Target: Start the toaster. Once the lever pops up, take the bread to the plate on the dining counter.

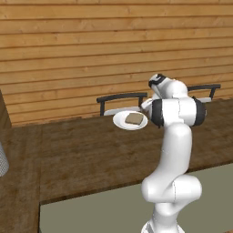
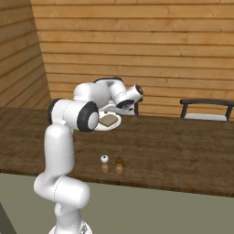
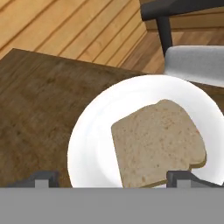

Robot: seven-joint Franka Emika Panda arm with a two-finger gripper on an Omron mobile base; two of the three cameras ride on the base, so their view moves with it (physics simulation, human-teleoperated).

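Gripper [image 3: 113, 178] wide, empty — fingertips [image 3: 43, 178] standing either side of the bread's near edge, clear of it. Bread [image 3: 158, 142] lies flat on the plate [image 3: 94, 144], directly beyond the hand. Plate sits on the dining counter [image 3: 39, 92] near its far edge. Chair [image 3: 192, 61] behind. Judgement — delivery looks done; retreat straight up.

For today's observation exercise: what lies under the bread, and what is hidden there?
The bread lies flat on the white plate, which sits on the dining counter. The open gripper is above it. The plate's middle is covered by the slice.
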